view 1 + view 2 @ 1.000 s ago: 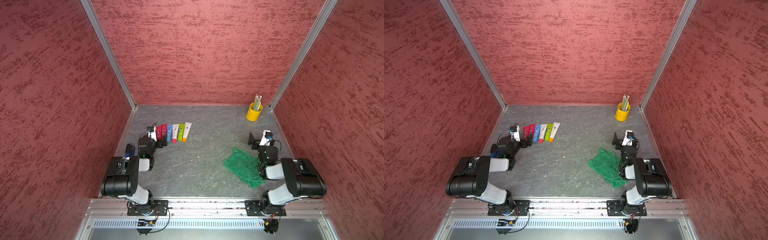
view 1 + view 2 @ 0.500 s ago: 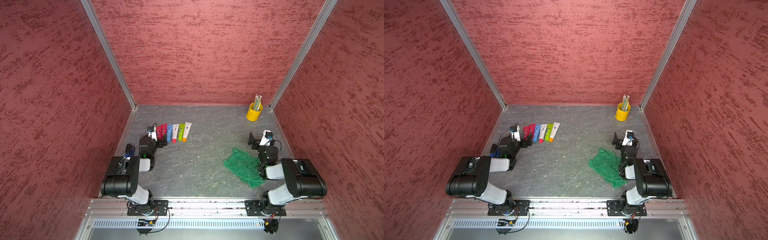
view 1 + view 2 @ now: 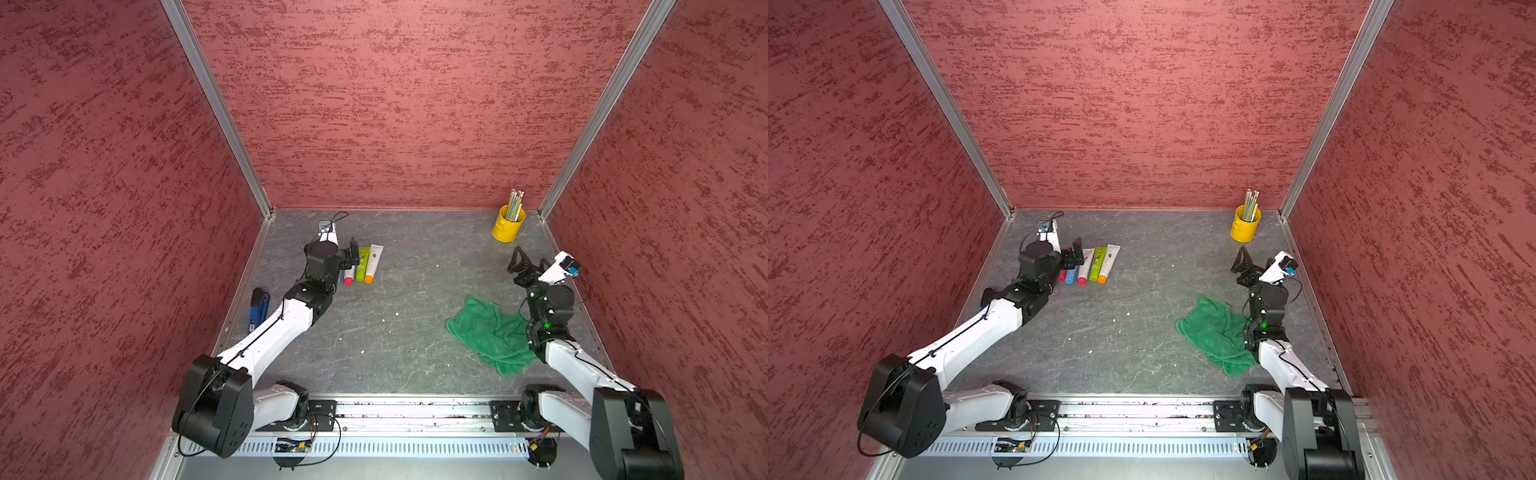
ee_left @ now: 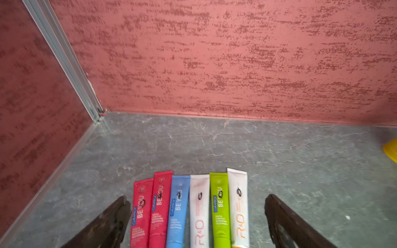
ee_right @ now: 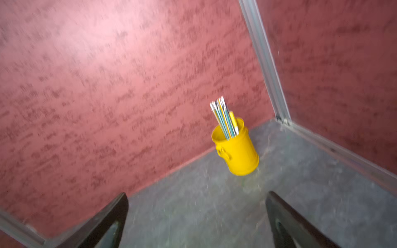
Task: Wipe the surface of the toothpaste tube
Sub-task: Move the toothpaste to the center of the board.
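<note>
Several toothpaste tubes lie side by side on the grey floor near the back left: two red (image 4: pixel 150 206), one blue (image 4: pixel 178 208), a white one (image 4: pixel 199 206), a green one (image 4: pixel 219 206) (image 3: pixel 362 264) (image 3: pixel 1097 264) and a white one with an orange cap (image 4: pixel 238 201) (image 3: pixel 373 262) (image 3: pixel 1108 262). My left gripper (image 4: pixel 196 199) (image 3: pixel 353 253) (image 3: pixel 1077 253) hangs over the row, open, holding nothing. My right gripper (image 5: pixel 196 196) (image 3: pixel 524 266) (image 3: pixel 1246 264) stands open and empty above the floor, just behind a crumpled green cloth (image 3: pixel 490 332) (image 3: pixel 1212 328).
A yellow cup of pencils (image 3: pixel 508 226) (image 3: pixel 1245 226) (image 5: pixel 238 150) stands in the back right corner. A blue and black object (image 3: pixel 257 309) lies along the left wall. Red walls close in the left, back and right sides.
My left arm has stretched forward and to the right, carrying its open gripper over the tubes. The right arm has shifted a little; its wrist view is blurred.
</note>
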Robot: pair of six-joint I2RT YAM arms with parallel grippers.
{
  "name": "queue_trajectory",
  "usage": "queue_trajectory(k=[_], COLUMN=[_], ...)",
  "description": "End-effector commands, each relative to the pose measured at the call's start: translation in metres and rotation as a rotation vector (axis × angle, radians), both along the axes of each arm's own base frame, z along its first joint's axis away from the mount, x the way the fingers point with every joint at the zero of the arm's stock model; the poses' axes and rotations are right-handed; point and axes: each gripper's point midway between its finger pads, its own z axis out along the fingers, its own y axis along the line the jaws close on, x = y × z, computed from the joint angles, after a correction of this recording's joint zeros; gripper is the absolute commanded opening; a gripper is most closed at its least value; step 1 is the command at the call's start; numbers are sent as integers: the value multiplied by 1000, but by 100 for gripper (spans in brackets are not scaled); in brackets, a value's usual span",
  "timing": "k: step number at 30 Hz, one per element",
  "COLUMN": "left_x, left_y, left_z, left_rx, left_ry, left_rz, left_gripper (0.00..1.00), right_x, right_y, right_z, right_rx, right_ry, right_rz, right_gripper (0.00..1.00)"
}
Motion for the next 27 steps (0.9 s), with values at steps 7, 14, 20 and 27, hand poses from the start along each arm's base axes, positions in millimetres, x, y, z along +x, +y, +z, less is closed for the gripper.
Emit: queue_trajectory(k=[7,14,20,27], left_x=[-44,-48,-39,-16], left_y=[-63,-90,-94,-86], left_z=[-86,-109,-134,-150], left_rx=[-109,-140,-56,-32], left_ry=[526,659,762,801], left_rz=[-161,-273,-302,-301], left_gripper=[79,68,65,58], right_x=[20,33,35,37], right_y=[50,82,85,87], right_z=[-17,-36,-37,-38], right_rx=[42,-22,-35,-42], right_ry=[83,149,159,169], right_rz=[271,343,335,337], right_gripper=[70,67,57,44])
